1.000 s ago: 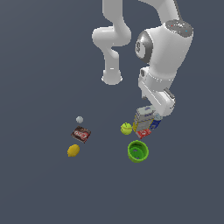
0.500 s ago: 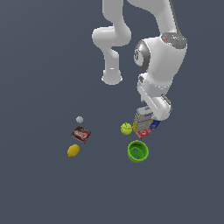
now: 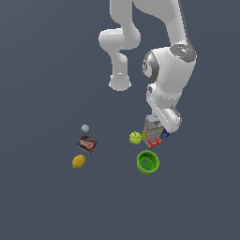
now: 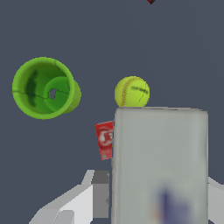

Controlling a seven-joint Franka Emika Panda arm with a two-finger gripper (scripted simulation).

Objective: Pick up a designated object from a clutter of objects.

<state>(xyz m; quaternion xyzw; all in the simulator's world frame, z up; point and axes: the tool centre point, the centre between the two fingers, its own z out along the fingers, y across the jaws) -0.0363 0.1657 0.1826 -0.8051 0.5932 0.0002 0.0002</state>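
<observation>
Straddling the grey-white box [image 4: 159, 166], gripper [image 4: 153, 197] has a finger [image 4: 99, 192] on either side; contact not discernible. Red packet [image 4: 105, 140] sits beside the box at 9 o'clock, yellow-green ball [image 4: 132, 92] behind at 12, green cup [image 4: 43, 87] at 10.

text: none legible | red packet [image 4: 105, 140]: white mark, blurred | grey-white box [image 4: 159, 166]: bluish smudge, unreadable
</observation>
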